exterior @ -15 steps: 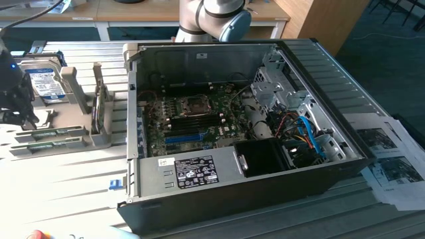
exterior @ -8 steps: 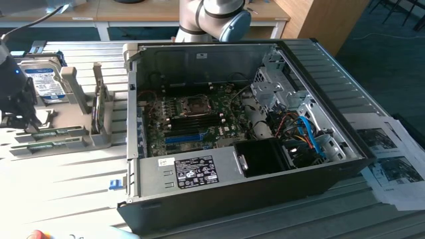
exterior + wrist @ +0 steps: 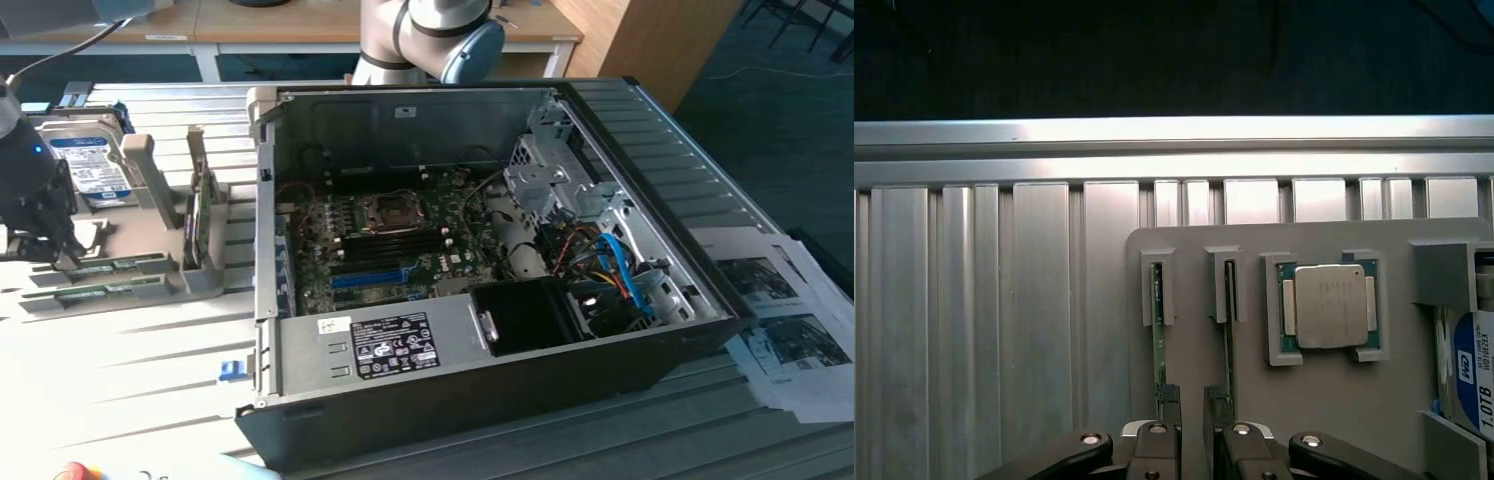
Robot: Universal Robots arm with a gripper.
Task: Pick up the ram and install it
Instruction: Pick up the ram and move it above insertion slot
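Two ram sticks stand edge-up in a grey holder [image 3: 1324, 400]. In the wrist view they are thin green strips: one ram stick [image 3: 1159, 345] and a second ram stick [image 3: 1230, 345]. The exterior view shows the same sticks, one [image 3: 127, 264] and the other [image 3: 100, 293], at the far left. My gripper [image 3: 1192, 400] hangs open just above their near ends, its fingertips [image 3: 1167, 398] between the two sticks, holding nothing. In the exterior view the gripper [image 3: 58, 255] is a dark body over the holder. The motherboard's black memory slots [image 3: 396, 241] lie inside the open case.
An open PC case [image 3: 641, 330] fills the middle of the ribbed metal table. A CPU [image 3: 1329, 305] sits in the holder beside the sticks, and a hard drive [image 3: 87, 165] stands behind. A blue slot [image 3: 367, 277] is on the motherboard. Printed papers [image 3: 787, 330] lie at the exterior view's right.
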